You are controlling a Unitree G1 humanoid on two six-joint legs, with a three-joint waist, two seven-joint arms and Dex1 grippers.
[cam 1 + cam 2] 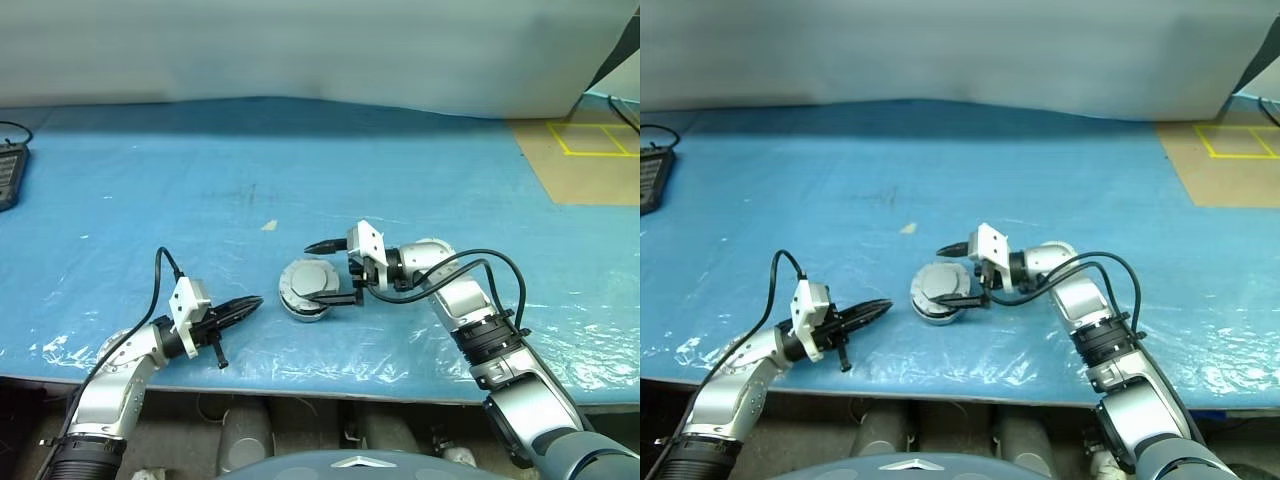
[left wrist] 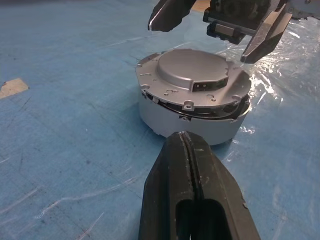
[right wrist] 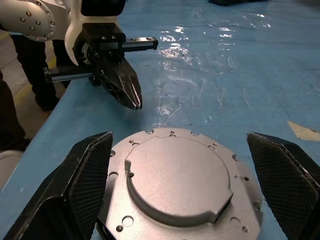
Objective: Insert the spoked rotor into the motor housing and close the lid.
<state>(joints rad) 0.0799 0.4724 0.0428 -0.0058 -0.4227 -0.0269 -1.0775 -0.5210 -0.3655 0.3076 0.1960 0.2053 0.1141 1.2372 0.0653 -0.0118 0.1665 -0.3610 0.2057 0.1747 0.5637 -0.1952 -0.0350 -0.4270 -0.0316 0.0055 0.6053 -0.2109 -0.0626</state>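
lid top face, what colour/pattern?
Plain silvery-grey lid, raised round centre, small holes around the rim. Best in the right wrist view.

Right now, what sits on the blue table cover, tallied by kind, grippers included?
Round silvery-grey lid, plain face up: 1
Silvery-grey round motor housing under that lid: 1
Black two-finger grippers: 2 (left gripper shut, right gripper open around the lid)
Small tan scrap on the blue table cover: 1
Dark flat device at the cover's left edge: 1
Total: 6
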